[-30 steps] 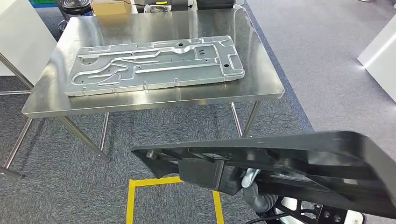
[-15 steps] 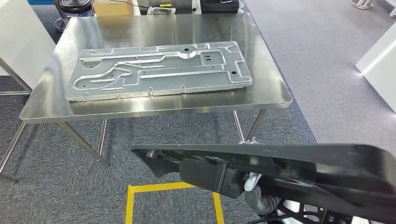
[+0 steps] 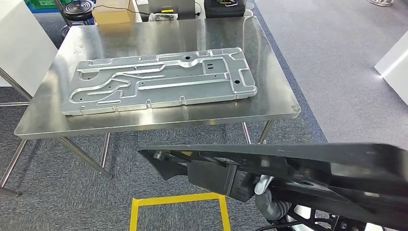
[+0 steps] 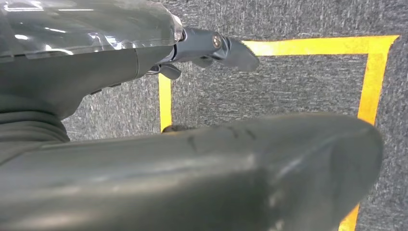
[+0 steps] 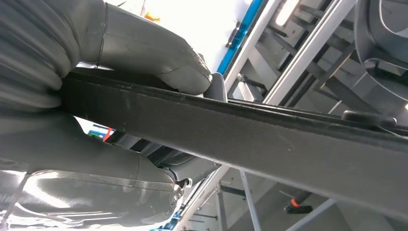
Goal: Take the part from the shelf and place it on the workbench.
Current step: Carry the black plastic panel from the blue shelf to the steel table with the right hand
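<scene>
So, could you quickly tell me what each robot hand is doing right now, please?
Left robot hand: open and empty above the floor.
Right robot hand: holding the black part's edge.

One steel workbench [image 3: 269,103], with one large silver metal plate [image 3: 159,82] lying flat on it. One long black part [image 3: 298,166], carried low in front, near but apart from the workbench edge. Two robot hands: one right hand [image 5: 72,91] clamped on the edge of the black part, thumb above and fingers below; one left hand [image 4: 96,53] open and empty. One yellow tape square [image 3: 178,211] on the grey carpet. Behind the workbench: one cardboard box [image 3: 113,14], one black stool [image 3: 79,8]. Two white panels, one at each side [image 3: 21,43] [image 3: 394,62].
</scene>
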You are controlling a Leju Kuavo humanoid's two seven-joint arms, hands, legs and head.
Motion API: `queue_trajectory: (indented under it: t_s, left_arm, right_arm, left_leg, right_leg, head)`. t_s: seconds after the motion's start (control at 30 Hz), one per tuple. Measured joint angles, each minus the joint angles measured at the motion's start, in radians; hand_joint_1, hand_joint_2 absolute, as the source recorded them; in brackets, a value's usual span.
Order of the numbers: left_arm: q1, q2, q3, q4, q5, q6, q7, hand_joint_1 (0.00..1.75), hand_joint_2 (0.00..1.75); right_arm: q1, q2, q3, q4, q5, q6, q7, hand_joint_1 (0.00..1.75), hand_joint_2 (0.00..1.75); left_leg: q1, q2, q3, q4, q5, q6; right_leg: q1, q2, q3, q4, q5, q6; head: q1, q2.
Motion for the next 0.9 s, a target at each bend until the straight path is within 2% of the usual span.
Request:
queue_trajectory:
  t_s: [0.03, 0.07, 0.1, 0.17, 0.2, 0.23, 0.37, 0.4, 0.43, 0.5, 0.53, 0.57, 0.6, 0.67, 0.7, 0.73, 0.8, 0.87, 0.9]
  left_arm:
    - [0.002, 0.0, 0.0, 0.0, 0.0, 0.0, 0.0, 0.0, 0.0]
    - [0.003, 0.0, 0.0, 0.0, 0.0, 0.0, 0.0, 0.0, 0.0]
    - [0.003, 0.0, 0.0, 0.0, 0.0, 0.0, 0.0, 0.0, 0.0]
    - [0.003, 0.001, 0.0, 0.0, 0.0, 0.0, 0.0, 0.0, 0.0]
    - [0.002, 0.001, 0.0, 0.0, 0.001, 0.001, 0.001, 0.0, 0.0]
    - [0.001, 0.001, 0.0, 0.0, 0.002, 0.002, 0.001, 0.0, 0.0]
    - [0.001, -0.001, 0.0, 0.0, 0.007, 0.005, 0.004, 0.0, 0.0]
    - [0.0, -0.002, 0.0, 0.0, 0.008, 0.005, 0.004, 0.0, 0.0]
    - [0.0, -0.002, 0.001, 0.0, 0.01, 0.006, 0.004, 0.0, 0.0]
    - [-0.001, -0.003, 0.001, 0.0, 0.012, 0.006, 0.005, 0.0, 0.0]
    - [-0.001, -0.003, 0.002, 0.0, 0.012, 0.007, 0.006, 0.0, 0.0]
    - [0.0, -0.004, 0.002, 0.0, 0.013, 0.008, 0.006, 0.0, 0.0]
    - [0.001, -0.004, 0.002, 0.0, 0.014, 0.009, 0.007, 0.0, 0.0]
    - [0.002, -0.007, 0.003, 0.0, 0.016, 0.01, 0.007, 0.0, 0.0]
    - [0.001, -0.008, 0.003, 0.0, 0.017, 0.011, 0.007, 0.0, 0.0]
    - [0.001, -0.009, 0.003, 0.0, 0.019, 0.011, 0.007, 0.0, 0.0]
    - [0.0, -0.01, 0.004, 0.0, 0.022, 0.013, 0.007, 0.0, 0.0]
    - [-0.001, -0.009, 0.004, 0.0, 0.023, 0.014, 0.006, 0.0, 0.0]
    - [-0.002, -0.009, 0.004, 0.0, 0.024, 0.014, 0.006, 0.0, 0.0]
  right_arm:
    - [0.002, 0.0, -0.001, 0.001, 0.001, 0.0, 0.0, 1.75, 1.75]
    - [0.003, 0.0, -0.002, 0.003, 0.001, -0.001, 0.0, 1.75, 1.75]
    - [0.003, 0.0, -0.002, 0.004, 0.001, -0.002, 0.0, 1.75, 1.75]
    - [0.004, 0.002, -0.002, 0.007, 0.001, -0.004, 0.0, 1.75, 1.75]
    - [0.005, 0.003, -0.003, 0.007, 0.001, -0.005, 0.0, 1.75, 1.75]
    - [0.008, 0.004, -0.003, 0.008, 0.002, -0.005, 0.0, 1.75, 1.75]
    - [0.023, 0.007, -0.003, 0.007, 0.005, -0.002, 0.0, 1.75, 1.75]
    - [0.023, 0.008, -0.003, 0.007, 0.005, 0.0, 0.0, 1.75, 1.75]
    - [0.023, 0.008, -0.003, 0.008, 0.004, 0.003, 0.0, 1.75, 1.75]
    - [0.025, 0.009, -0.003, 0.013, 0.004, 0.01, 0.0, 1.75, 1.75]
    - [0.027, 0.01, -0.003, 0.017, 0.003, 0.013, 0.0, 1.75, 1.75]
    - [0.028, 0.01, -0.003, 0.021, 0.003, 0.016, 0.0, 1.75, 1.75]
    - [0.028, 0.011, -0.003, 0.024, 0.003, 0.018, 0.0, 1.75, 1.75]
    - [0.028, 0.013, -0.005, 0.027, 0.004, 0.026, 0.0, 1.75, 1.75]
    - [0.028, 0.015, -0.005, 0.027, 0.004, 0.03, 0.0, 1.75, 1.75]
    - [0.029, 0.018, -0.006, 0.027, 0.004, 0.033, 0.0, 1.75, 1.75]
    - [0.03, 0.022, -0.008, 0.027, 0.004, 0.036, 0.0, 1.75, 1.75]
    - [0.032, 0.027, -0.009, 0.027, 0.004, 0.039, 0.0, 1.75, 1.75]
    - [0.032, 0.029, -0.009, 0.027, 0.003, 0.04, 0.0, 1.75, 1.75]
  left_leg:
    - [0.001, 0.0, -0.033, 0.044, -0.004, -0.003]
    - [0.001, 0.0, -0.049, 0.05, 0.014, -0.004]
    - [0.001, 0.0, -0.043, 0.015, 0.052, -0.004]
    - [0.001, 0.001, 0.005, -0.12, 0.142, -0.001]
    - [-0.001, 0.002, 0.028, -0.176, 0.166, 0.003]
    - [-0.002, 0.002, 0.041, -0.207, 0.174, 0.008]
    - [-0.003, 0.0, 0.052, -0.227, 0.163, 0.031]
    - [-0.001, 0.0, 0.057, -0.231, 0.161, 0.037]
    - [0.001, 0.0, 0.063, -0.234, 0.159, 0.042]
    - [0.0, 0.001, 0.07, -0.235, 0.151, 0.047]
    - [-0.001, 0.001, 0.075, -0.235, 0.146, 0.048]
    - [-0.001, 0.0, 0.081, -0.235, 0.141, 0.048]
    - [-0.001, -0.001, 0.089, -0.235, 0.136, 0.047]
    - [-0.002, -0.002, 0.106, -0.236, 0.125, 0.043]
    - [-0.004, -0.003, 0.112, -0.236, 0.118, 0.039]
    - [-0.005, -0.003, 0.116, -0.236, 0.113, 0.034]
    - [-0.005, -0.003, 0.121, -0.24, 0.104, 0.023]
    - [-0.004, -0.001, 0.127, -0.235, 0.096, 0.012]
    - [-0.004, 0.0, 0.12, -0.213, 0.084, 0.007]
  right_leg:
    - [0.0, 0.0, 0.006, 0.0, -0.006, 0.0]
    - [0.0, 0.001, 0.013, 0.001, -0.012, 0.0]
    - [0.0, 0.002, 0.022, 0.002, -0.019, 0.001]
    - [0.001, 0.003, 0.042, 0.005, -0.037, 0.007]
    - [0.002, 0.004, 0.048, 0.007, -0.045, 0.012]
    - [0.003, 0.004, 0.051, 0.009, -0.05, 0.017]
    - [0.003, 0.004, 0.051, 0.016, -0.066, 0.038]
    - [0.002, 0.003, 0.038, 0.045, -0.081, 0.044]
    - [0.0, 0.003, 0.012, 0.095, -0.103, 0.048]
    - [-0.003, 0.003, -0.072, 0.233, -0.152, 0.054]
    - [-0.004, 0.002, -0.109, 0.283, -0.159, 0.056]
    - [-0.004, 0.002, -0.129, 0.299, -0.145, 0.056]
    - [-0.005, 0.002, -0.13, 0.277, -0.111, 0.054]
    - [-0.002, 0.002, -0.087, 0.148, -0.021, 0.043]
    - [0.001, 0.001, -0.062, 0.087, 0.007, 0.037]
    - [0.004, 0.0, -0.045, 0.046, 0.02, 0.032]
    - [0.01, 0.001, -0.035, 0.024, 0.014, 0.024]
    - [0.004, 0.004, -0.024, 0.013, 0.014, 0.015]
    - [0.001, 0.004, -0.016, 0.005, 0.014, 0.011]
  head:
    - [0.0, 0.0]
    - [0.0, 0.0]
    - [0.0, 0.0]
    - [0.0, 0.0]
    - [0.0, 0.0]
    - [0.0, 0.0]
    - [0.0, 0.0]
    - [0.0, 0.0]
    - [0.0, 0.0]
    - [0.0, 0.0]
    - [0.0, 0.0]
    - [0.0, 0.0]
    - [0.0, 0.0]
    - [0.0, 0.0]
    - [0.0, 0.0]
    - [0.0, 0.0]
    - [0.0, 0.0]
    - [0.0, 0.0]
    - [0.0, 0.0]
